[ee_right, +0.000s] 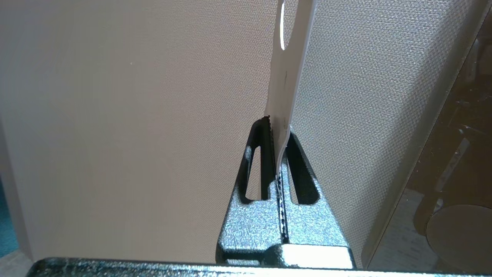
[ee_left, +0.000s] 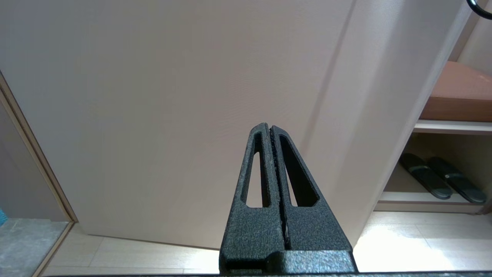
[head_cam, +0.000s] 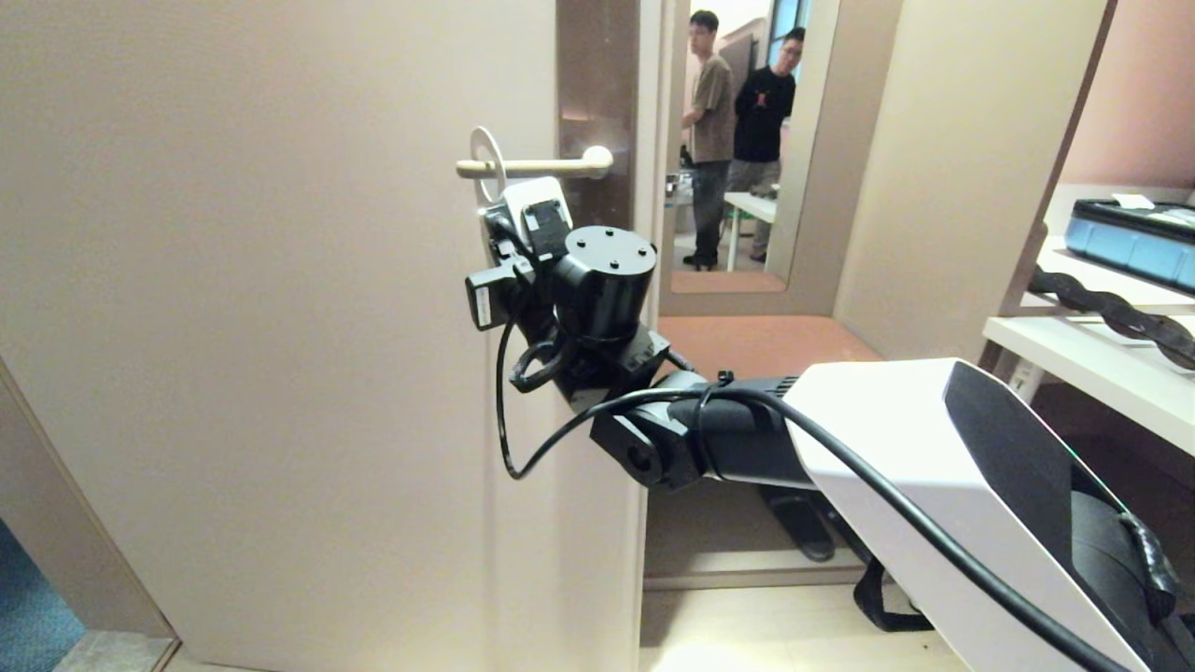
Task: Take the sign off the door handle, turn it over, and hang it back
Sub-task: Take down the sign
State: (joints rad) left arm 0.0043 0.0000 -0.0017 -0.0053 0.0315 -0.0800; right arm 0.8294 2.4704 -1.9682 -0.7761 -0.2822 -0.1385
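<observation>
Right gripper (ee_right: 277,127) pinches sign's (head_cam: 487,159) lower end edge-on, keeping its hole threaded over door handle (head_cam: 537,167); left gripper (ee_left: 270,129) closed, empty.

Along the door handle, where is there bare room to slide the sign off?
Bare: only the door handle's short free tip left of the sign. Crowded: below, where the right gripper clamps the sign beside the door.
</observation>
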